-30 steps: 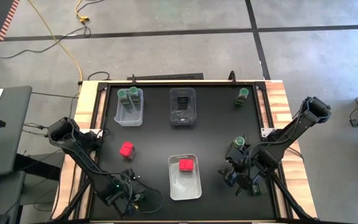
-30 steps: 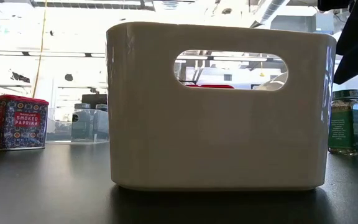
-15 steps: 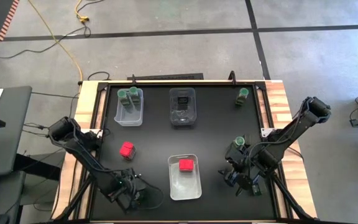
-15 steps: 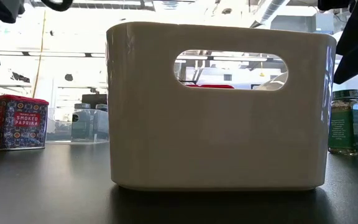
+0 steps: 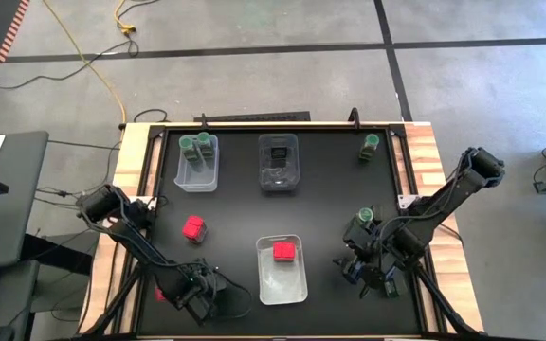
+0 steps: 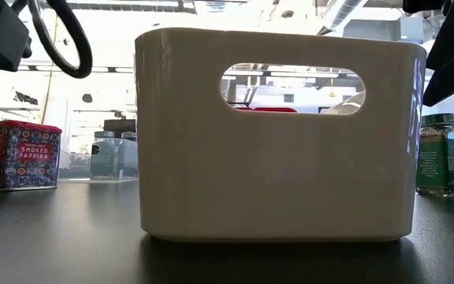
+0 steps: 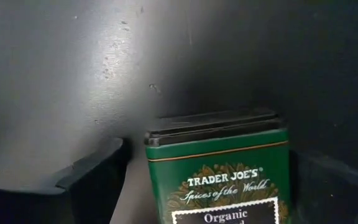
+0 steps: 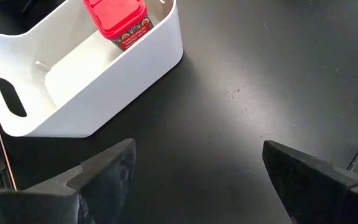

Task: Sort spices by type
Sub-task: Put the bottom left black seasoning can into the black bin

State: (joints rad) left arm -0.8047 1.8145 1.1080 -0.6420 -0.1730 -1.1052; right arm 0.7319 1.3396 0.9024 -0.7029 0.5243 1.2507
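Left claw (image 5: 200,301), low at the bench's (image 5: 330,204) near-left edge, spread open around a green tin (image 7: 219,171). Right claw (image 5: 366,273), also open and empty, hangs near the near-right corner.

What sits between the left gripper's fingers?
A dark green rectangular spice tin stands between the open left gripper fingers, shown in the left wrist view.
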